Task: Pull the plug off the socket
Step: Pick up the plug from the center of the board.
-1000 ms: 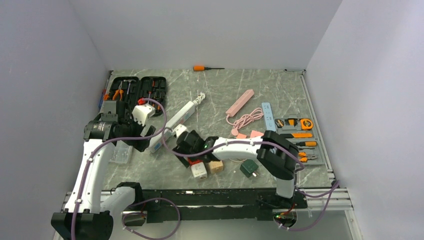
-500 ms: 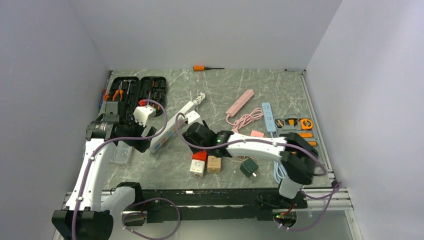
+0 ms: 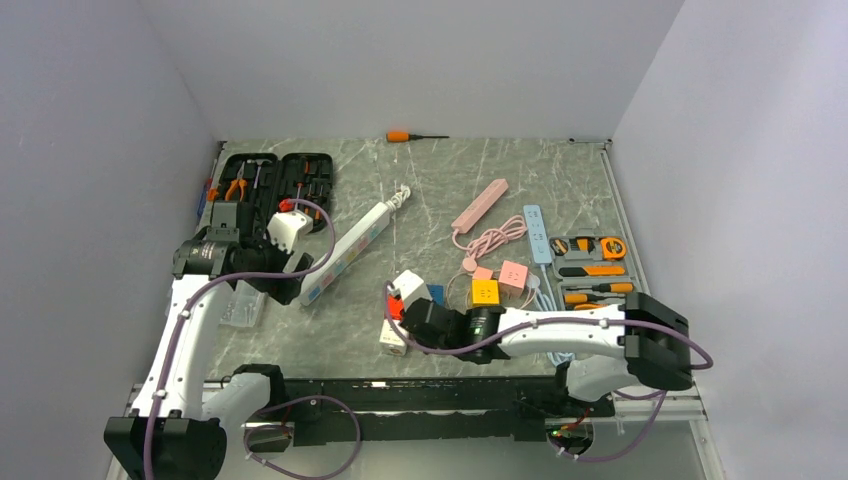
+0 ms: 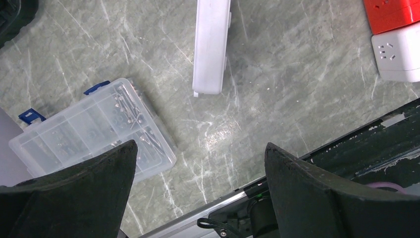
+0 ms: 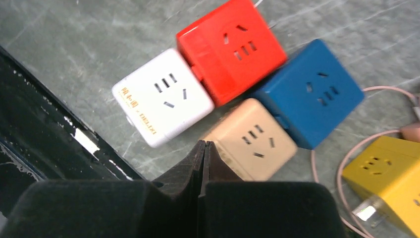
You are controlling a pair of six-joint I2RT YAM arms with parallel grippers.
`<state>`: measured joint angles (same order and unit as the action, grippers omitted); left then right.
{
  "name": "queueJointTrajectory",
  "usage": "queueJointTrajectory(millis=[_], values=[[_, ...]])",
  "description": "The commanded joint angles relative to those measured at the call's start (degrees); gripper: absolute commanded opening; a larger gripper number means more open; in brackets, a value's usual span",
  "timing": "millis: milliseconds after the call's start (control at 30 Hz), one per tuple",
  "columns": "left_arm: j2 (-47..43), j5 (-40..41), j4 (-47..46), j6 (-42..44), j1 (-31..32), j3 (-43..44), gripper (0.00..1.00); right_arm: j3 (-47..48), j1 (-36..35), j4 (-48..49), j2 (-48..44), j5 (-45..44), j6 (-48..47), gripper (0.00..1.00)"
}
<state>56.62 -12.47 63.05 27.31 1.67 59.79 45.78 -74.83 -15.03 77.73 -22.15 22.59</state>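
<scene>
Right gripper (image 5: pixel 204 144): my two fingers are pressed flat together with nothing between them, hanging low over a cluster of cube sockets near the front edge of the grey marbled table (image 3: pixel 560 170). Count from my wrist view is five: one white plastic cube socket (image 5: pixel 161 96), one red cube socket (image 5: pixel 230 47), one blue cube socket (image 5: pixel 309 91), one beige cube socket (image 5: pixel 250 139) and one yellow cube socket (image 5: pixel 384 188). The top view adds a sixth and a seventh, two pink cube sockets (image 3: pixel 513 272). The white block just beside the blue cube is part of my right gripper, free of the long white power strip (image 3: pixel 345 255) and well apart from it. Strips total three: that one, one pink power strip (image 3: pixel 480 204) and one pale blue power strip (image 3: pixel 537 233). Left gripper (image 4: pixel 198 173): jaws spread fully, empty, above bare table near one clear plastic compartment box (image 4: pixel 94 134).
</scene>
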Motion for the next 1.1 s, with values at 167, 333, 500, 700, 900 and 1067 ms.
queueJointTrajectory(millis=[167,333,500,700,900,1067], values=[[-1.13,-0.32,0.37,-0.96,-0.31,3.28,0.99,1.63,-3.06,6.46,9.31,1.48,1.22,0.0],[-2.14,-0.7,1.29,-1.03,-0.31,4.18,0.99,3.27,-3.26,9.32,13.91,2.88,-0.18,0.0],[-2.56,-0.56,1.42,-1.53,-0.28,4.29,0.99,7.79,-3.31,11.14,18.46,4.72,-3.68,0.0],[-0.27,0.91,2.1,-0.88,-0.37,2.83,0.99,14.74,-3.3,12.35,24.85,7.3,-7.57,0.02],[-2.39,1.96,0.03,-0.33,-0.63,4.35,0.99,20.55,-3.03,13.54,30.38,10.1,-10.76,0.33],[-3.25,0.51,-0.37,0.27,-1.12,4.57,0.99,23.98,-2.16,12.49,30.8,13.48,-13.12,0.48]])
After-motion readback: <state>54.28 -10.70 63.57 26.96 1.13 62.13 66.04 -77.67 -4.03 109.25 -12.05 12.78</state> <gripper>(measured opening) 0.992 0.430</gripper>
